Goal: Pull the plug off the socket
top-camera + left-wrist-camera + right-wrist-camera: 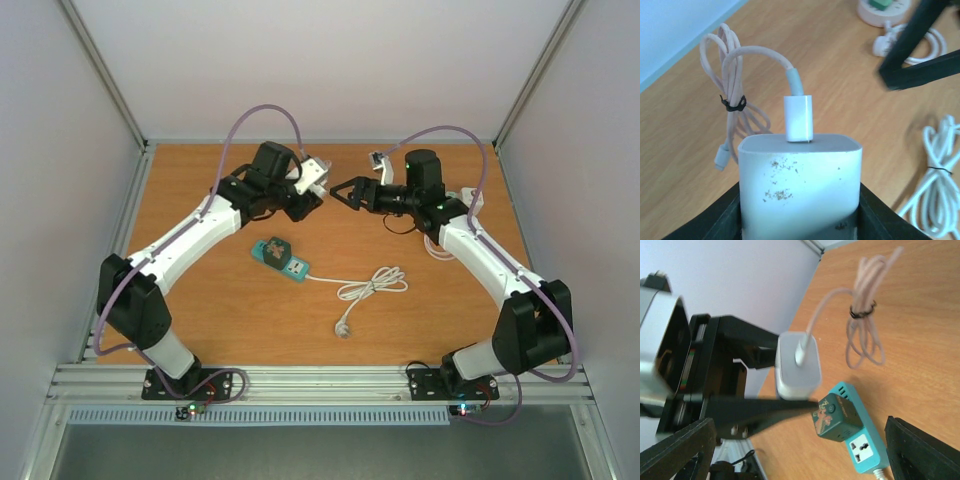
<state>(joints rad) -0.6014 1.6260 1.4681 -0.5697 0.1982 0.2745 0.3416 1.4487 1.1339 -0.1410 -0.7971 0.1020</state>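
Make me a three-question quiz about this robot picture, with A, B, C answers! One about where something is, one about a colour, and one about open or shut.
1. Where is the white charger?
A. In the left gripper
B. Plugged into the strip
C. Lying by the right arm's base

2. What colour is the power strip in the middle of the table?
A. Red
B. Teal
C. Yellow

3. How is the right gripper?
A. Shut on a cable
B. Open, holding nothing
C. Shut on the charger

Answers:
1. A: the left wrist view shows black fingers pressed on both sides of the charger.
2. B: its body is blue-green in both the top and right wrist views.
3. B: its fingers stand wide apart with nothing between them.
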